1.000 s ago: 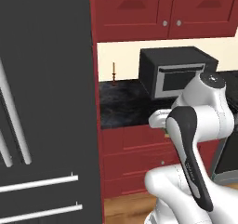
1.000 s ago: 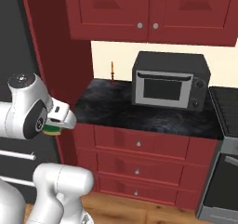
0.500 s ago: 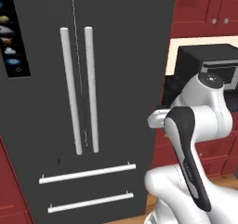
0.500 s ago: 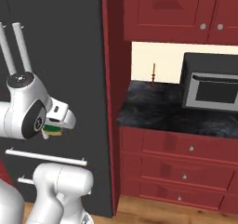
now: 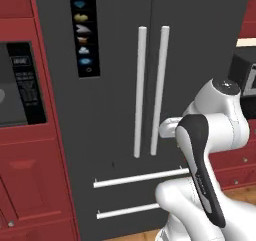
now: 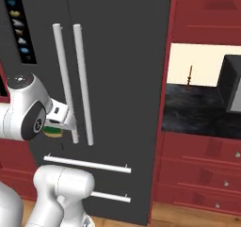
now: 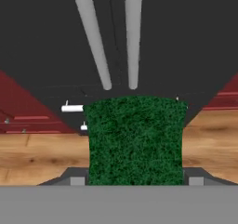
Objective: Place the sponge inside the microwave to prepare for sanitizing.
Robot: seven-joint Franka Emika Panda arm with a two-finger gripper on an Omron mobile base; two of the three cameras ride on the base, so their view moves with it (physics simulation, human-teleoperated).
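**Robot arm holds a sponge in front of a black fridge**

The fingers (image 7: 135, 181) are clamped on the sponge (image 7: 135, 141), whose green scrubbing side faces the hand camera and hides most of the finger tips. From the right base camera the sponge (image 6: 53, 131) shows as a yellow and green sliver tucked under the white wrist, held up in the air, near the fridge's two upright handles (image 6: 75, 82). The white arm (image 5: 210, 135) is folded close to its body. Behind it stands the tall black fridge (image 5: 120, 60), with two horizontal drawer bars low down. To the fridge's left, set in red cabinets, is the microwave (image 5: 17, 85), door open. To the right, a dark surface (image 6: 200, 113) tops red drawers. A wooden floor (image 7: 42, 153) lies below.
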